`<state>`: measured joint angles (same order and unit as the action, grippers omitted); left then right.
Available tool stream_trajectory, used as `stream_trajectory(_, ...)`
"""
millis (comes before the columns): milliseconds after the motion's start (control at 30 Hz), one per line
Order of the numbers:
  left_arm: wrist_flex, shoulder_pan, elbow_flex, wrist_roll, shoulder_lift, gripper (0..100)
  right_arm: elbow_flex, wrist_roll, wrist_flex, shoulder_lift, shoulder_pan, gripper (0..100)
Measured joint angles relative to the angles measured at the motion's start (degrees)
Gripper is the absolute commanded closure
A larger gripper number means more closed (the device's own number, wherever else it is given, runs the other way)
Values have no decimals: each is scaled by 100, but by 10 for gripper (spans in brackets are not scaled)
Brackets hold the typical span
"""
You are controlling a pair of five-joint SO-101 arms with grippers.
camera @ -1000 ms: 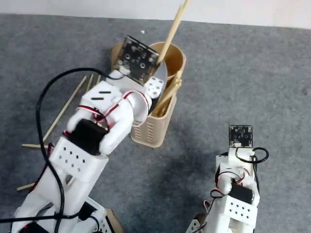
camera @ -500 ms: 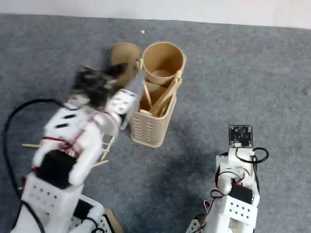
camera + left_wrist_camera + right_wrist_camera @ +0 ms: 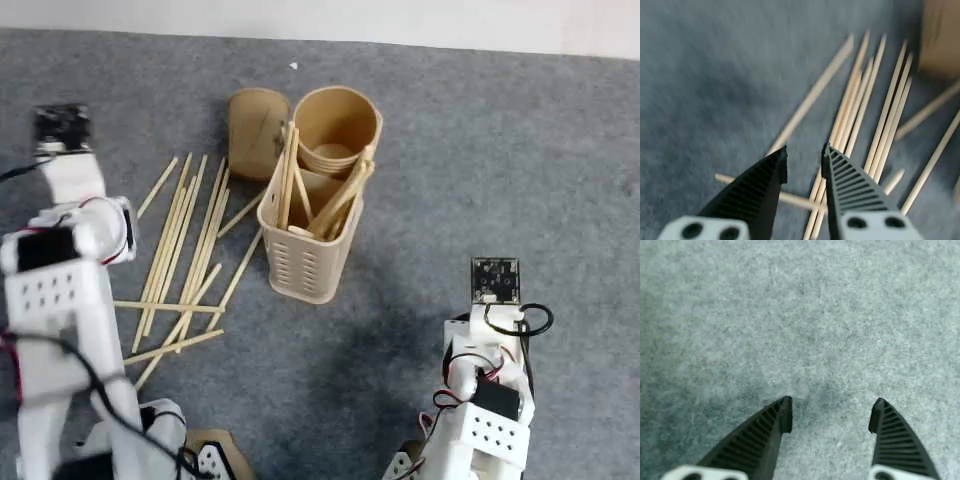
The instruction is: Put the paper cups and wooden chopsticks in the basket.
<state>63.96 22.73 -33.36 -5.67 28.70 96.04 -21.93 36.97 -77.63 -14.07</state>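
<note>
The left jaws are hanging narrowly parted and empty just over the loose wooden chopsticks (image 3: 875, 110), which are lying scattered on the grey surface (image 3: 500, 150) at the left of the high view. The right jaws are gaping wide, gripping nothing, above bare surface at the lower right. In the middle of the frame the basket (image 3: 305, 265) is standing upright, carrying stacked paper cups (image 3: 338, 125) at its upper end and several leaning chopsticks (image 3: 340, 200). A lone paper cup (image 3: 255, 130) is lying on its side just beside the basket's upper left.

grey carpeted surface (image 3: 480, 150), pale strip (image 3: 400, 20) behind
</note>
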Motion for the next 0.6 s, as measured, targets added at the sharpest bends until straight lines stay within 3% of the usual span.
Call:
stream_trajectory(100,9,-114,26,-554,-949,867,0,0,0,0,0,738)
stream_trajectory(367,325,-695,1679,-993,-3516,869,0,0,0,0,0,738)
stream_trajectory(600,466,-1152,2558,-1310,-4659,867,0,0,0,0,0,738)
